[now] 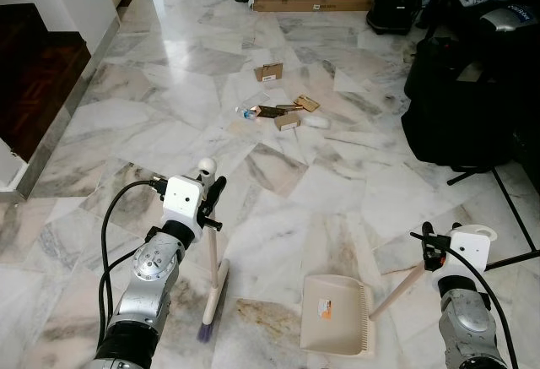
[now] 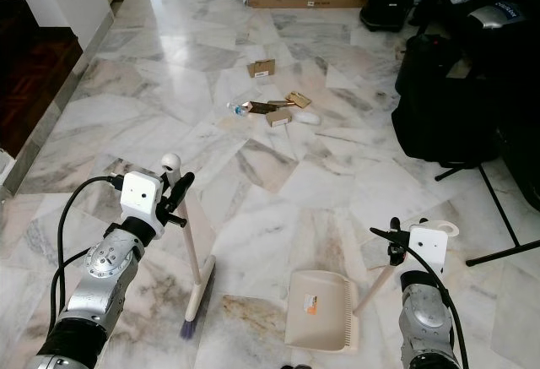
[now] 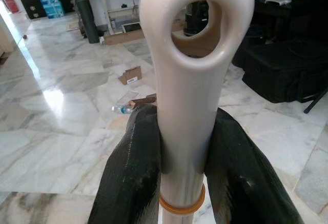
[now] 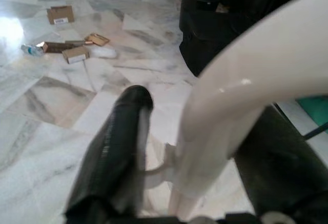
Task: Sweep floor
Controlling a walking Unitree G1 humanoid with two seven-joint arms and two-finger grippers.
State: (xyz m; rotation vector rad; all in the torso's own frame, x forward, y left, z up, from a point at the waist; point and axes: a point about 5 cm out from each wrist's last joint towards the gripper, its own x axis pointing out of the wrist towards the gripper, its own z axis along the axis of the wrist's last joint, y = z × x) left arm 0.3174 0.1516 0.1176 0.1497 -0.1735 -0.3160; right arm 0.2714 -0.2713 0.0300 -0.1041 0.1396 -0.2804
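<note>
Left gripper (image 1: 213,204) clamps the light, rigid broom (image 1: 213,280) high on its slick handle; right gripper (image 1: 428,246) grips the dustpan (image 1: 337,314) beside it.

Floor (image 1: 354,183): polished marble, glossy, grey-veined. Broom (image 1: 213,276): smooth cream plastic handle, glossy; purple bristles. Dustpan (image 1: 337,314): matt beige plastic, handle glossy cream. Fingers (image 3: 130,183): black, dull, faintly textured. Scattered boxes (image 1: 269,71): brown cardboard, matt. Step (image 1: 34,73): dark wood was noted, satin sheen
</note>
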